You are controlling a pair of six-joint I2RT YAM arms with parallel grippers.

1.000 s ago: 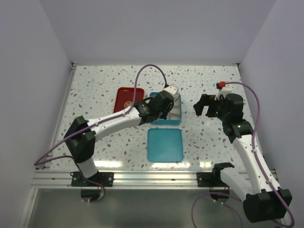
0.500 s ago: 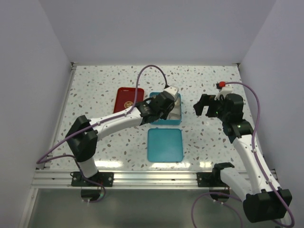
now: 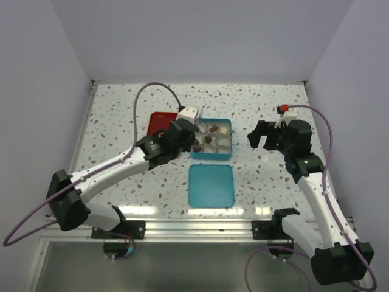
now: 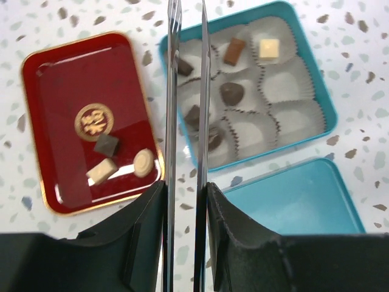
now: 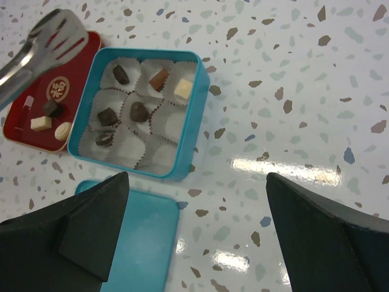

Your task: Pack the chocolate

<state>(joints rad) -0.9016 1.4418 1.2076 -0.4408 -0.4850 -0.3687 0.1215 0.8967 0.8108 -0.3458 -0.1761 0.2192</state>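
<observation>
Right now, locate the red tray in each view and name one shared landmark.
Top external: red tray left of centre, partly covered.
Left wrist: left half, three chocolates on it.
Right wrist: left edge, partly behind the tongs.
Shared landmark: the teal tin beside it.

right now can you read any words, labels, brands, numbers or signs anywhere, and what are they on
No words or numbers can be read in any view.
Gold round emblem on the red tray: a sign, too small and blurred to read.
Teal tin and its lid: no print visible.
Tongs: no marking visible.
</observation>
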